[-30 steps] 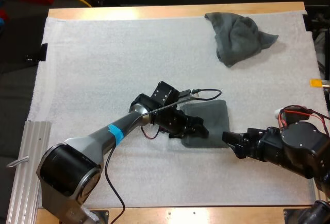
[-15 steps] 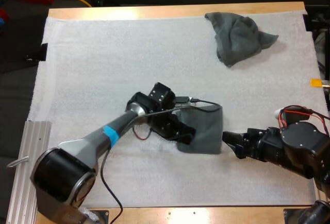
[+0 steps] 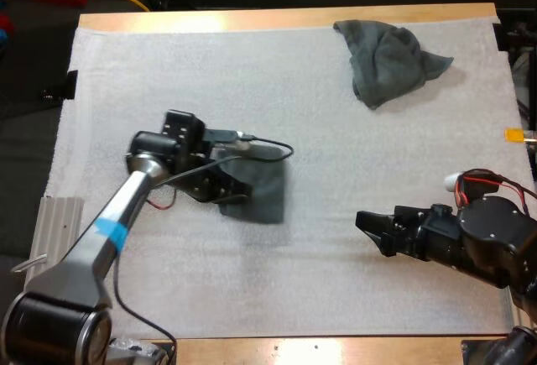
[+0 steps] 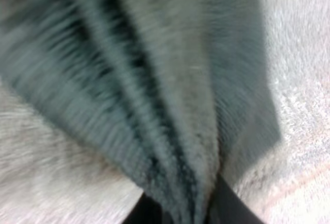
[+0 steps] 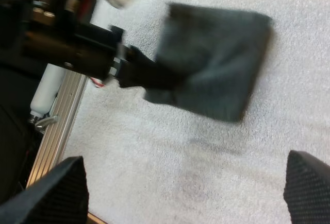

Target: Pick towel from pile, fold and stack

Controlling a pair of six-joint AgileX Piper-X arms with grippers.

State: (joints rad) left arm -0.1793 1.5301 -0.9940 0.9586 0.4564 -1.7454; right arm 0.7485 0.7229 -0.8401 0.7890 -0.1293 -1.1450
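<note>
Holding the folded dark grey-green cloth towel [image 3: 262,193] left of the frame's middle, the left tool [image 3: 233,197] is clamping its edge. The right tool [image 3: 369,232] is sitting at the lower right, spread apart and empty. I think laying the towel down flat and slowly is the best way, so the fold is staying neat.

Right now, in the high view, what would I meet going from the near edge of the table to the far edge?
right gripper → folded towel, held in the left gripper → crumpled towel
</note>
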